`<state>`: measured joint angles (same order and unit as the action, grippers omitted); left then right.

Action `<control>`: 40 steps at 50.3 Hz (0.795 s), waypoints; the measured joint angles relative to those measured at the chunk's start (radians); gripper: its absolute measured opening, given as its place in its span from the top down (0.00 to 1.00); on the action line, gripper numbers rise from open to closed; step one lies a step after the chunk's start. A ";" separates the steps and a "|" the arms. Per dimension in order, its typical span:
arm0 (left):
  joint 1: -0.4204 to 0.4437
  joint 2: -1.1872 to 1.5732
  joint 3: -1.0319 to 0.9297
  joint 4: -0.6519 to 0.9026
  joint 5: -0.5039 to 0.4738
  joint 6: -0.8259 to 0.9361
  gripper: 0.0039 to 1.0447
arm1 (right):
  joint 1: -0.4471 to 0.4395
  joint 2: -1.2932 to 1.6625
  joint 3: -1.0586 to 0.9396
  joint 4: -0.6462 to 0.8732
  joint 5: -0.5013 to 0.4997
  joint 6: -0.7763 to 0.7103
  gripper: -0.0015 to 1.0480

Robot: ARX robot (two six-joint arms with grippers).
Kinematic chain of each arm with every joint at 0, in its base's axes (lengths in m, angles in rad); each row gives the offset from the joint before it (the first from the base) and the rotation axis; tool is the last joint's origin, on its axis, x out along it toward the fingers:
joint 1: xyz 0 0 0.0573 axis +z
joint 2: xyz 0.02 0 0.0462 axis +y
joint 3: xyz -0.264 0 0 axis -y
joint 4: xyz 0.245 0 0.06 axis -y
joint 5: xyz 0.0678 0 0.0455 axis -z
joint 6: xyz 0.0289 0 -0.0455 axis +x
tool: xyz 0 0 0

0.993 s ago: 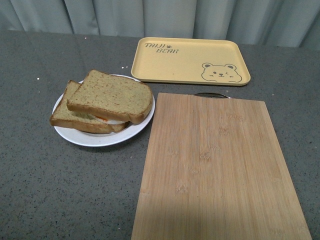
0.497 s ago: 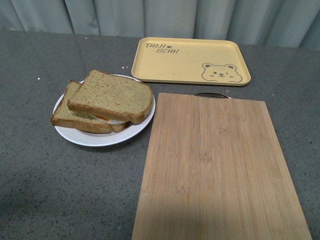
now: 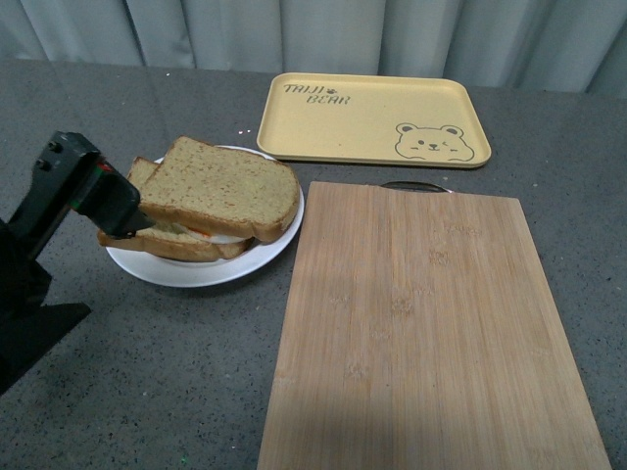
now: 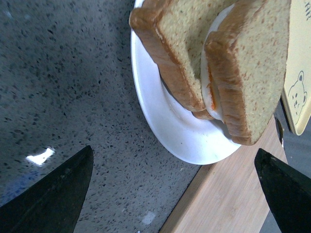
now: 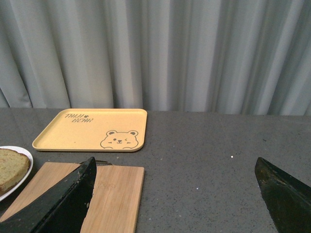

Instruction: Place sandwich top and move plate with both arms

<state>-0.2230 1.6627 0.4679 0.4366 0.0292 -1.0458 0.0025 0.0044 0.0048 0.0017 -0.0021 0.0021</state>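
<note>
With the sandwich top (image 3: pixel 220 186) already on the plate (image 3: pixel 196 271), just ahead of the left arm's (image 3: pixel 69 191) wide-apart jaws, the plate move seemed in hand, calling next for the left jaws to reach its rim, the right jaws also apart and far off.

place: mock kitchen tabletop, lab-style rig | surface: grey speckled countertop (image 3: pixel 147 392) | backdrop: pleated grey curtain (image 5: pixel 194 48) | props: bamboo cutting board (image 3: pixel 431 323), yellow bear tray (image 3: pixel 372 117), white plate (image 3: pixel 196 273)
</note>
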 joint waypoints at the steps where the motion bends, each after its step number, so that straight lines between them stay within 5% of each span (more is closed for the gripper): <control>1: -0.005 0.016 0.007 0.005 -0.002 -0.015 0.06 | 0.000 0.000 0.000 0.000 0.000 0.000 0.09; 26: -0.048 0.230 0.114 0.081 -0.031 -0.112 0.07 | 0.000 0.000 0.000 0.000 0.000 0.000 0.09; 40: -0.044 0.307 0.177 0.084 -0.030 -0.162 0.54 | 0.000 0.000 0.000 0.000 0.000 0.000 0.09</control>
<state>-0.2672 1.9697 0.6453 0.5209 -0.0010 -1.2079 0.0025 0.0044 0.0044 0.0017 -0.0021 0.0017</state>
